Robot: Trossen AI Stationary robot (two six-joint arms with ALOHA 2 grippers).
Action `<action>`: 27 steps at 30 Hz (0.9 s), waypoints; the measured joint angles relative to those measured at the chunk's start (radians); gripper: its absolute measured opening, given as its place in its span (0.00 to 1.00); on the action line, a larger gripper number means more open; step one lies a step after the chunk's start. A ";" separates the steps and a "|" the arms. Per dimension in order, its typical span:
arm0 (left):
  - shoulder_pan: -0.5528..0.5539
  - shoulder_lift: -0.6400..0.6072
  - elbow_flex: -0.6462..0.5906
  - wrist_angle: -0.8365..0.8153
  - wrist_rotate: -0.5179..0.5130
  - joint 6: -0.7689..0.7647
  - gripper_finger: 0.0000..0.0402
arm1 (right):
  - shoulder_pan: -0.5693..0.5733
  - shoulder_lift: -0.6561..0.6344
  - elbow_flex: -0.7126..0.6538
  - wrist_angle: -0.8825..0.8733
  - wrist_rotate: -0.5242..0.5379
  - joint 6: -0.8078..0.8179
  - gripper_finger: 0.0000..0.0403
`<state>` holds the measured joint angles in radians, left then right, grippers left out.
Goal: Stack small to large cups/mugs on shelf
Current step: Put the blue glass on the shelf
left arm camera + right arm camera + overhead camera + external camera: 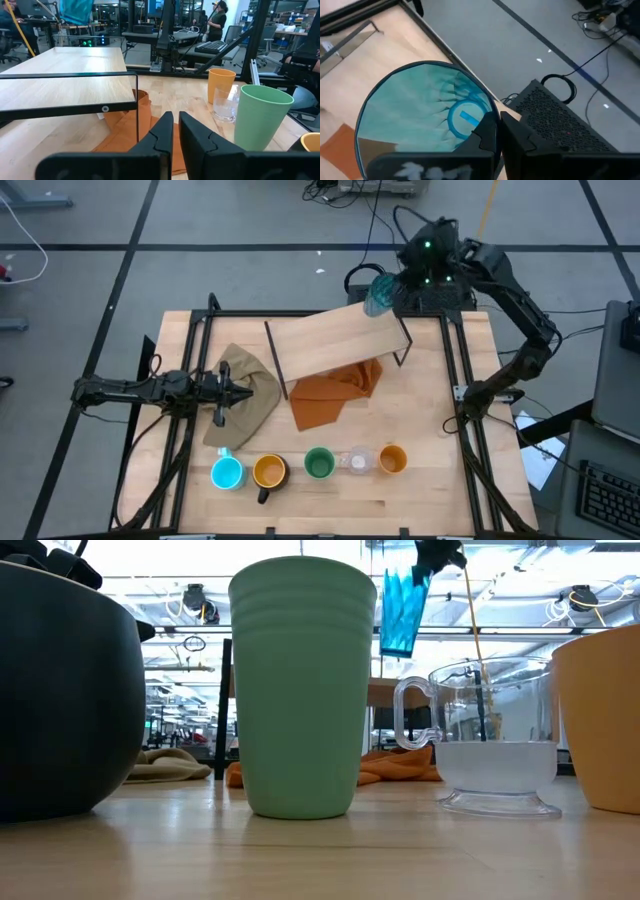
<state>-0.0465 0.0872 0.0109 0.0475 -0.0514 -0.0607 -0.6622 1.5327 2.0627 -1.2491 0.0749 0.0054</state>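
Teal and ribbed, the tumbler (379,292) is held aloft by the right gripper (392,288), pinched by its rim over the far right corner of the shelf (335,335). The left gripper (228,390) is held well above a tan cloth (250,385), its fingers drawn nearly together on nothing. Along the near table edge the blue mug (227,473), black mug (269,471), green cup (318,463), clear glass (357,461) and orange cup (392,459) are lined up.

A rim-only pinch is judged risky: the tumbler could tilt or slip during lowering. Released so close to the corner, it could topple off the shelf edge.

How far the tumbler hangs above the board cannot be judged. The blue mug is missing from the low view, and part of the orange cloth (335,392) is hidden under the shelf.
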 joint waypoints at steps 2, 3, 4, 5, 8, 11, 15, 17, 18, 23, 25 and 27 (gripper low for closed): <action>0.000 0.000 0.000 0.000 0.000 0.000 0.08 | -0.031 0.002 0.008 0.003 -0.004 -0.012 0.00; 0.000 0.000 0.000 0.000 0.000 0.000 0.08 | -0.045 0.003 0.009 0.007 -0.015 -0.019 0.00; 0.000 0.000 0.000 0.000 0.000 -0.001 0.08 | -0.057 0.003 0.010 0.014 -0.039 -0.019 0.00; 0.000 0.000 0.000 0.000 0.000 0.000 0.08 | -0.069 0.003 0.010 0.026 -0.064 -0.019 0.00; 0.000 0.000 0.000 0.000 0.000 0.000 0.08 | -0.099 0.005 0.010 0.069 -0.106 -0.019 0.00; 0.000 0.000 0.000 0.000 0.000 0.000 0.08 | -0.120 0.021 0.012 0.093 -0.139 -0.020 0.00; 0.000 0.000 0.000 0.000 0.000 0.000 0.08 | -0.146 0.062 0.012 0.088 -0.156 -0.033 0.00; 0.000 0.000 0.000 0.000 0.000 0.000 0.08 | -0.158 0.086 0.012 0.091 -0.157 -0.036 0.00; 0.000 0.000 0.000 0.000 0.000 0.000 0.08 | -0.165 0.098 0.010 0.090 -0.158 -0.039 0.00; 0.000 0.000 0.000 -0.012 0.000 0.000 0.08 | -0.174 0.144 0.065 0.053 -0.179 -0.052 0.00; 0.000 0.000 0.000 -0.015 0.000 0.000 0.08 | -0.178 0.161 0.112 0.015 -0.183 -0.054 0.00; 0.000 0.000 0.000 -0.015 0.000 0.000 0.08 | -0.178 0.175 0.159 -0.009 -0.184 -0.052 0.00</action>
<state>-0.0466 0.0872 0.0109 0.0326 -0.0515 -0.0608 -0.8406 1.7077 2.2212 -1.2583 -0.1092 -0.0462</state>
